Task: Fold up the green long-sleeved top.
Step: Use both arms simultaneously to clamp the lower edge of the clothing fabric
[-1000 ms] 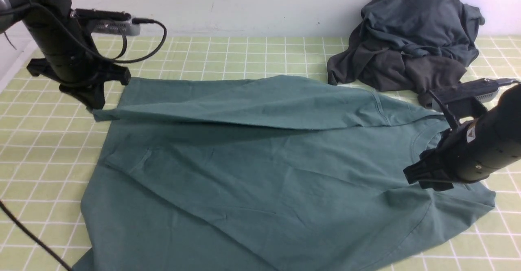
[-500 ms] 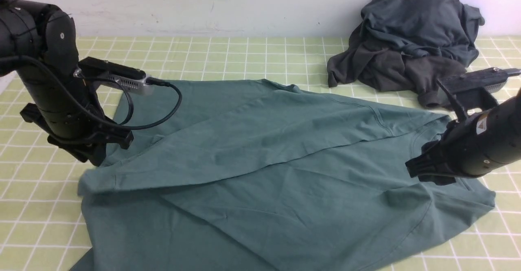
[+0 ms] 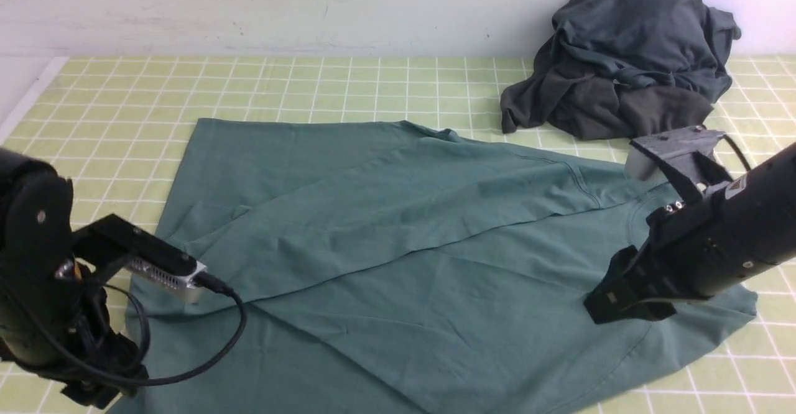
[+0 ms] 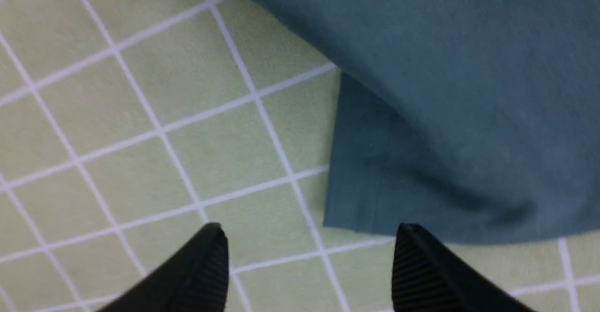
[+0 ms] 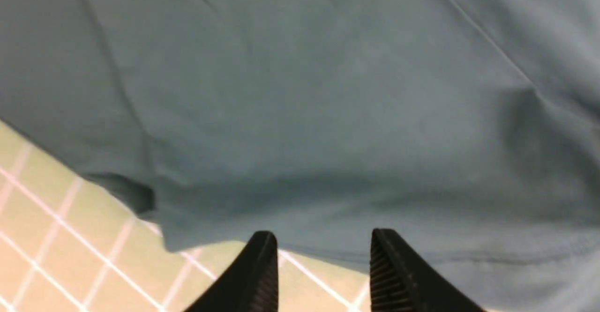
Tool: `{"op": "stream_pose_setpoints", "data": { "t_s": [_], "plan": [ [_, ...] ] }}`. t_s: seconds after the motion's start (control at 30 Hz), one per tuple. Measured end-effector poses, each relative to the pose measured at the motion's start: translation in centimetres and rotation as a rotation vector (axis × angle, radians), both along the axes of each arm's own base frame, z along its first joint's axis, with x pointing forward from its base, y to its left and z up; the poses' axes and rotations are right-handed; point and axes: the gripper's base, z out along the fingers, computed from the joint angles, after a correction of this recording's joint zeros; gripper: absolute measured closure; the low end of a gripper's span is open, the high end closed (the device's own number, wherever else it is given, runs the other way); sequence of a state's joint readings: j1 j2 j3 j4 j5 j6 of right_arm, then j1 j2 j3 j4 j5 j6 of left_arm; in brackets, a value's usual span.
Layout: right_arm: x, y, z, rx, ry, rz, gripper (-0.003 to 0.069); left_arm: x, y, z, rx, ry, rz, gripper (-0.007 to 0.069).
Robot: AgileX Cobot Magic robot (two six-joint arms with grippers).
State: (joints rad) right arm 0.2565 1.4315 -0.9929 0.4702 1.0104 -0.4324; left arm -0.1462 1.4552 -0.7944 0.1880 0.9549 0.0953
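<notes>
The green long-sleeved top (image 3: 448,289) lies spread on the checked mat. One sleeve (image 3: 373,215) is laid slantwise across its body, from the right shoulder down to the front left. The sleeve's cuff (image 4: 365,199) rests on the top's left edge, beyond my left gripper (image 4: 309,230), which is open with only mat between its fingers. My left arm (image 3: 37,289) is low at the front left corner. My right gripper (image 3: 603,305) hovers over the top's right side near the collar. In the right wrist view the right gripper (image 5: 323,234) is open at the fabric's edge, holding nothing.
A heap of dark grey garments (image 3: 628,59) sits at the back right against the wall. The mat (image 3: 373,84) runs to a white table edge (image 3: 25,103) on the left. A black cable (image 3: 230,333) loops from my left wrist over the top's corner.
My left gripper carried the sleeve from the back left toward the front, laid it across the body, opened and let the cuff go. The right arm shifted slightly higher.
</notes>
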Motion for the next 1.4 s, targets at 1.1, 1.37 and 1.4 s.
{"op": "stream_pose_setpoints", "data": {
  "t_s": [1.1,1.37,1.4],
  "plan": [
    [-0.8,0.5,0.7,0.063,0.026,0.053,0.0396,-3.5,1.0,1.4,0.067,0.076,0.116,0.0358],
    [-1.2,0.7,1.1,0.098,0.027,0.075,0.0396,-4.9,0.9,-2.6,0.061,0.099,-0.538,0.0153],
    [-1.2,0.7,1.1,0.099,0.027,0.075,0.0396,-4.9,0.9,-2.6,0.061,0.099,-0.538,0.0153]
  ]
}}
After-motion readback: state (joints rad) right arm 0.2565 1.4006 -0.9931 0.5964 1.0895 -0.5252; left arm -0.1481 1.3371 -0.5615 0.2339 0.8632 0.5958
